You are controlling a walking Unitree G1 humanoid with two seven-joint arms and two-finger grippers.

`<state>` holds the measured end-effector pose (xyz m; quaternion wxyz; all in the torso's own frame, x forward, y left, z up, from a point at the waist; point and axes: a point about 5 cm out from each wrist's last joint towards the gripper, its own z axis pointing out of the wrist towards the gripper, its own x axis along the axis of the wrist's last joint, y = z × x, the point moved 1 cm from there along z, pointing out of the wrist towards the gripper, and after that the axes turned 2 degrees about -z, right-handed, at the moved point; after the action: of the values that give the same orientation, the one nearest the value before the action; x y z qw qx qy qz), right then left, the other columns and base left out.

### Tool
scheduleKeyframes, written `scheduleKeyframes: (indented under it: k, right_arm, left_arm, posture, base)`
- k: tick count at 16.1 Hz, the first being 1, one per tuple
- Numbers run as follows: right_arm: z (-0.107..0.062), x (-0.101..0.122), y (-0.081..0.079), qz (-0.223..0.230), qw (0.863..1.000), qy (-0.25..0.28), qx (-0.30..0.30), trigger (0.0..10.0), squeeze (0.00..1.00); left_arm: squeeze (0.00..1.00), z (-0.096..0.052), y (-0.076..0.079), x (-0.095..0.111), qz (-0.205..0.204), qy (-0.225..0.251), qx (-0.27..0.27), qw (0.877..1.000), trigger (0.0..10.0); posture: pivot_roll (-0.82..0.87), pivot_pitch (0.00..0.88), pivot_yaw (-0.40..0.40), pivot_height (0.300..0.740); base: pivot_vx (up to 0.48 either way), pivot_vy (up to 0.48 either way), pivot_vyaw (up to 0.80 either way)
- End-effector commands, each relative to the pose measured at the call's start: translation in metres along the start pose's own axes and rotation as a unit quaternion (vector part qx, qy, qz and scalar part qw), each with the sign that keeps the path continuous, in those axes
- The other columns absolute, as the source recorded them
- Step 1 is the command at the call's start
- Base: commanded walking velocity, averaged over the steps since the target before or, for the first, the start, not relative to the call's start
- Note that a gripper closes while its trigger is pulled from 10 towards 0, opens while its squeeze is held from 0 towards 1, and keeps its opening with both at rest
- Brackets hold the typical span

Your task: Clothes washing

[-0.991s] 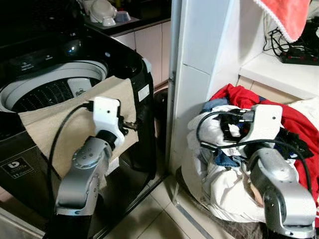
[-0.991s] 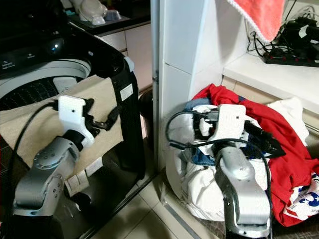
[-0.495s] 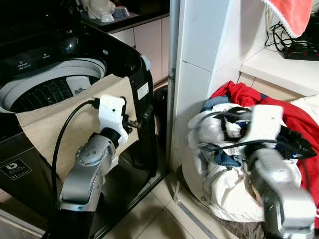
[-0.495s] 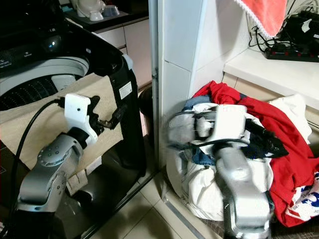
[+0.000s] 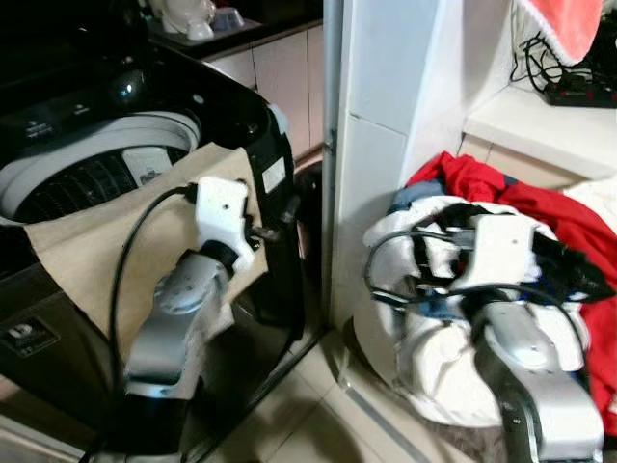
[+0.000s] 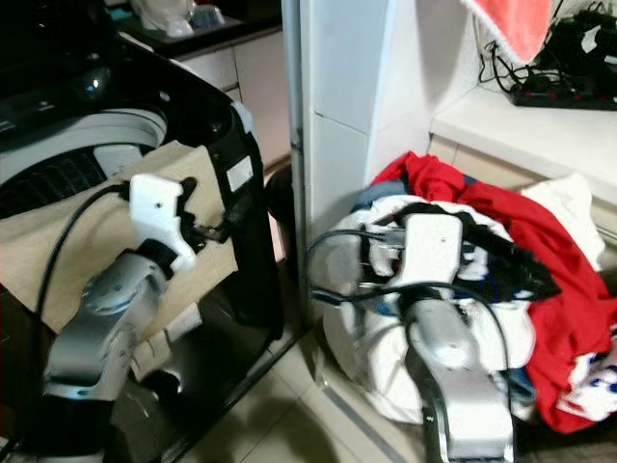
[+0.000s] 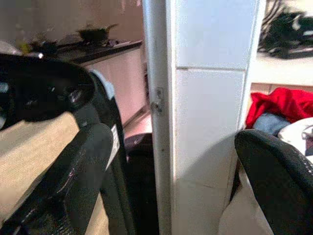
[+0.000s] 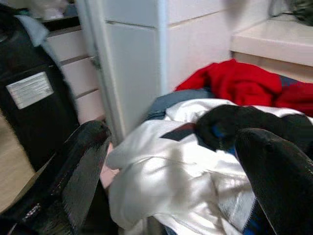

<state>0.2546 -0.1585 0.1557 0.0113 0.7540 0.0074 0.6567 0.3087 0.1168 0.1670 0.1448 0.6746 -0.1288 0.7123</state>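
A black top-loading washing machine (image 5: 241, 116) stands at the left with its drum open. A beige cloth (image 5: 87, 241) hangs over its front rim. My left gripper (image 5: 275, 224) is open with nothing in it, held in front of the cloth near the machine's right corner. On a seat at the right lies a laundry pile with a white garment (image 8: 161, 171), a red garment (image 5: 540, 198) and a black garment (image 8: 234, 122). My right gripper (image 5: 429, 260) hovers just over the white garment, open, holding nothing.
A white tiled pillar (image 5: 386, 106) stands between the machine and the pile. A coral towel (image 5: 569, 24) hangs above a shelf with cables (image 5: 578, 92). Tiled floor (image 5: 308, 429) lies in front. Dishes (image 5: 193, 14) sit on the back counter.
The view has shifted a little. My right arm swung and settled slightly lower over the pile. My left gripper edged toward the machine's corner. Both stay open.
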Motion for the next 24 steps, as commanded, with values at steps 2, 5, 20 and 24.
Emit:
scheduleKeyframes:
  k: [2, 5, 20, 24]
  right_arm:
    - [-0.003, 0.005, -0.005, 0.011, 1.0, 0.015, 0.008, 10.0, 0.0]
    - [-0.005, 0.003, -0.005, 0.021, 1.0, 0.013, 0.003, 10.0, 0.0]
    - [0.0, 0.011, 0.0, -0.019, 0.999, 0.031, 0.032, 10.0, 0.0]
    - [0.002, 0.013, 0.001, -0.019, 0.999, 0.034, 0.036, 10.0, 0.0]
  left_arm:
    - [0.0, 0.0, -0.007, 0.001, 0.01, -0.001, 0.012, 1.0, 10.0]
    - [0.0, 0.001, -0.007, 0.0, 0.011, -0.001, 0.008, 1.0, 10.0]
    - [0.0, -0.015, -0.008, -0.002, -0.001, 0.015, 0.055, 0.998, 10.0]
    - [0.0, -0.017, -0.008, -0.002, -0.002, 0.015, 0.058, 0.998, 10.0]
  posture:
    - [-0.14, 0.0, 0.074, 0.74]
    - [-0.15, 0.0, 0.078, 0.74]
    - [-0.14, 0.0, 0.04, 0.74]
    - [-0.13, 0.0, 0.031, 0.74]
  base:
    - [0.0, 0.476, -0.55]
    - [0.0, 0.474, -0.66]
    - [0.079, -0.128, -0.16]
    - [0.333, 0.0, 0.0]
